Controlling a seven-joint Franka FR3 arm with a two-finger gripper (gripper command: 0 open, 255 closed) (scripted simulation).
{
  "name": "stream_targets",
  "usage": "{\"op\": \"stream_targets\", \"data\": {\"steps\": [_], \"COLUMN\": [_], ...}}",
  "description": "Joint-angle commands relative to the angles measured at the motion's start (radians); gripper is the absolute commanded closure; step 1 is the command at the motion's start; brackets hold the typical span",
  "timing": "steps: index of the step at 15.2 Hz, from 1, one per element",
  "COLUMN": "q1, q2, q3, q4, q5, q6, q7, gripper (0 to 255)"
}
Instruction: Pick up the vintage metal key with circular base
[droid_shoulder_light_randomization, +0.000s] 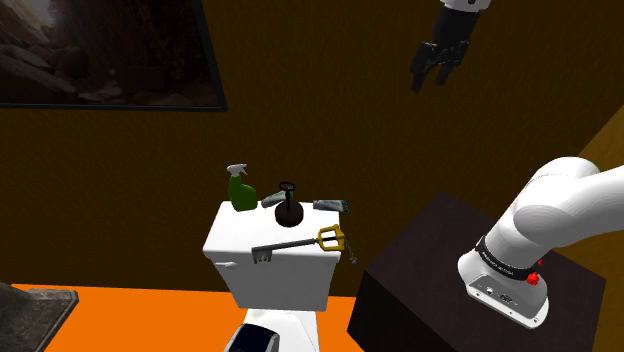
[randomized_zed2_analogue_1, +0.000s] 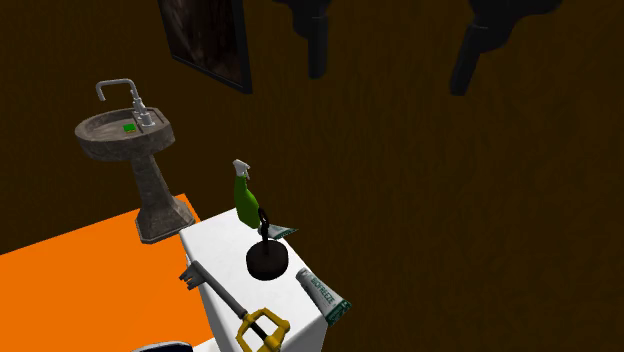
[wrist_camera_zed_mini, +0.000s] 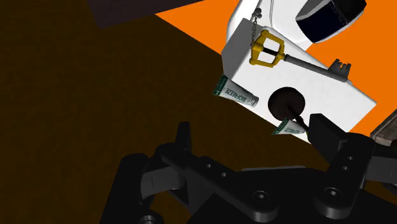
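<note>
Nearest in the shoulder view, the white arm (droid_shoulder_light_randomization: 545, 215) rises from its black stand (droid_shoulder_light_randomization: 420, 290), and the gripper (droid_shoulder_light_randomization: 431, 78) hangs high above, fingers spread and clasping nothing. Beyond the stand, on the white toilet tank (droid_shoulder_light_randomization: 228, 245), a long key with a yellow guard (droid_shoulder_light_randomization: 300, 243) lies along the front edge. Just behind it the dark key with the round base (droid_shoulder_light_randomization: 288, 208) stands upright, with a green spray bottle (droid_shoulder_light_randomization: 241, 190) and a tube (droid_shoulder_light_randomization: 330, 204) by the brown wall (droid_shoulder_light_randomization: 320, 110).
</note>
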Motion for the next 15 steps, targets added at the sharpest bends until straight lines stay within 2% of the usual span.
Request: {"op": "stream_targets", "data": {"steps": [1,8,15], "q1": [0.000,0.046,0.087], "q2": [0.000,0.189,0.412], "q3": [0.000,0.005,0.020], "q4": [0.000,-0.032,-0.006], "q5": [0.000,-0.002,-0.004], "q6": [0.000,0.201,0.378], "q7": [0.000,-0.102,-0.198], "gripper": [0,0,0]}}
